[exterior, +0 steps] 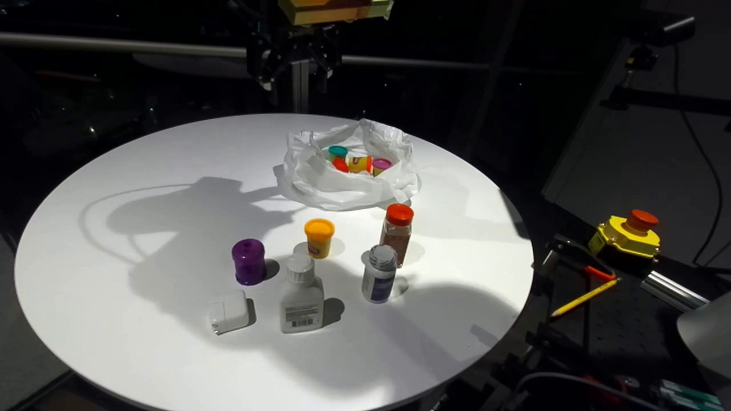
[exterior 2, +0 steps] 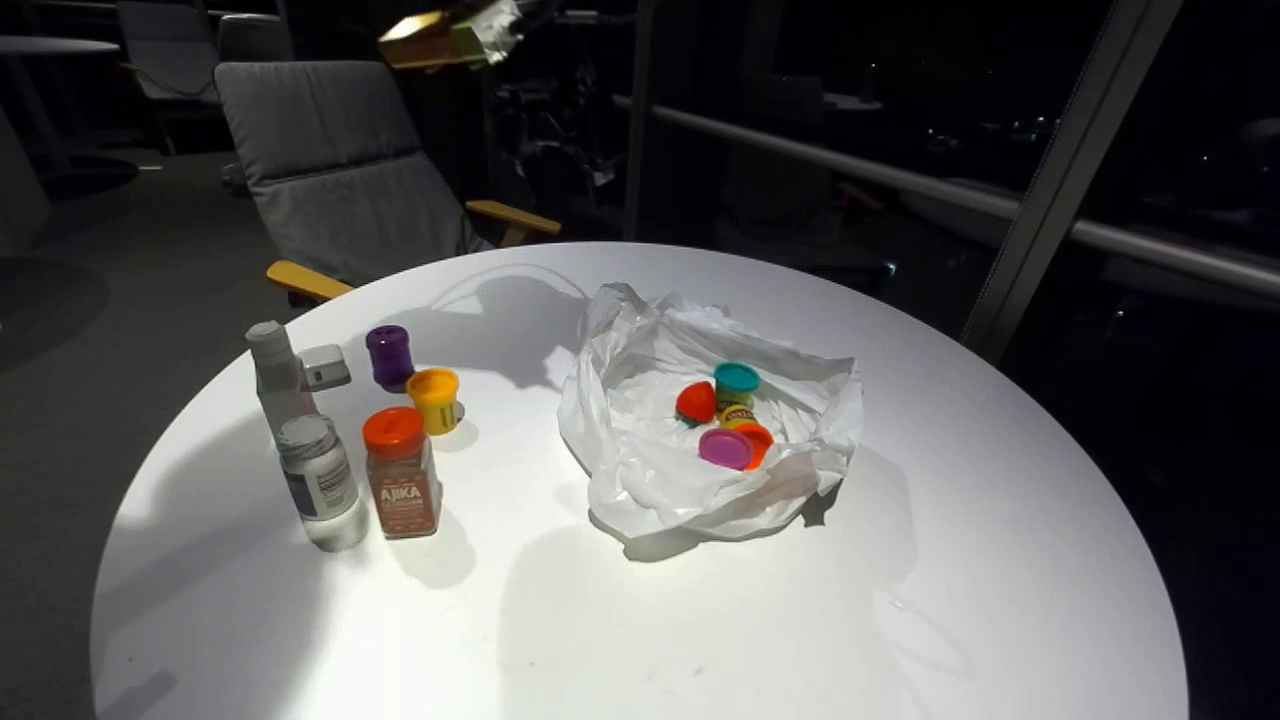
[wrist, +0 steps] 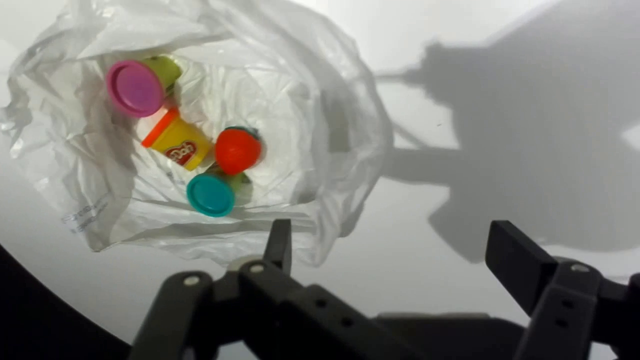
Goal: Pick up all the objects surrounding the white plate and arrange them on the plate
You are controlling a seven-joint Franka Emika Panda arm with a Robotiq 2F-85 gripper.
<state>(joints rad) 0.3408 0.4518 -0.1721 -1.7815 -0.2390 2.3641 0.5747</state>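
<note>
I hold my tool (wrist: 392, 245) with fingers (wrist: 281, 243) wide apart above the tabletop (exterior 2: 800, 630), the crinkled white bag (exterior 2: 640, 495) open there — inside it three lidded tubs (wrist: 184, 146) and a red strawberry-like piece (wrist: 238, 151) — outside it a yellow tub (exterior: 319, 238), red-capped jar (exterior: 397, 231), purple container (exterior: 249, 264), two white bottles (exterior: 302, 303), white block (exterior: 230, 311).

From here I see a white bag (exterior 2: 650, 450), a purple jar (exterior: 249, 262), a yellow tub (wrist: 187, 136) with red logo (wrist: 181, 153) and orange lid (wrist: 160, 128), a teal lid (wrist: 210, 195) and a white bottle (exterior: 301, 295) with black barcode (exterior: 302, 323).
</note>
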